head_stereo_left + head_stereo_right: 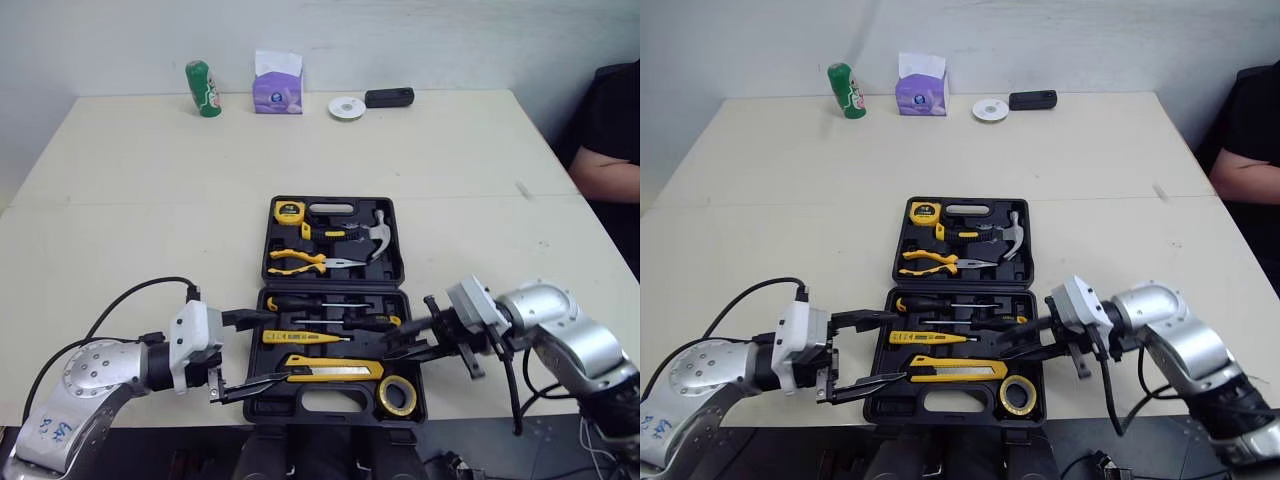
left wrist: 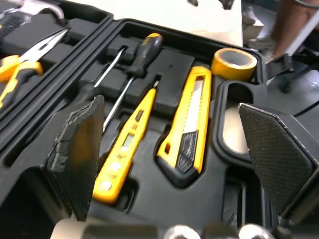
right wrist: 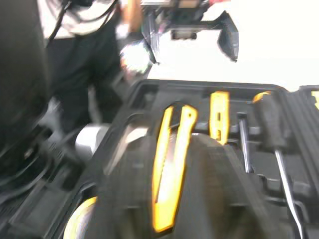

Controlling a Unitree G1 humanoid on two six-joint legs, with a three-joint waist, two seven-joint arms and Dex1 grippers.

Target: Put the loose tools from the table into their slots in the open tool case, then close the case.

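The black tool case (image 1: 393, 262) lies open near the table's front edge. Its far half holds a tape measure (image 1: 289, 211), pliers (image 1: 300, 262) and a hammer (image 1: 375, 235). Its near half holds screwdrivers (image 1: 320, 302), a yellow tester (image 1: 300, 338), a yellow utility knife (image 1: 335, 370) and a tape roll (image 1: 398, 393). My left gripper (image 1: 260, 350) is open, its fingers straddling the near half's left edge. My right gripper (image 1: 402, 342) reaches in from the right, closing over the near half's right side, holding nothing.
Along the table's far edge stand a green can (image 1: 203, 88), a purple tissue box (image 1: 278, 90), a white disc (image 1: 346, 107) and a black object (image 1: 389, 97). A person (image 1: 610, 130) in black sits at the right.
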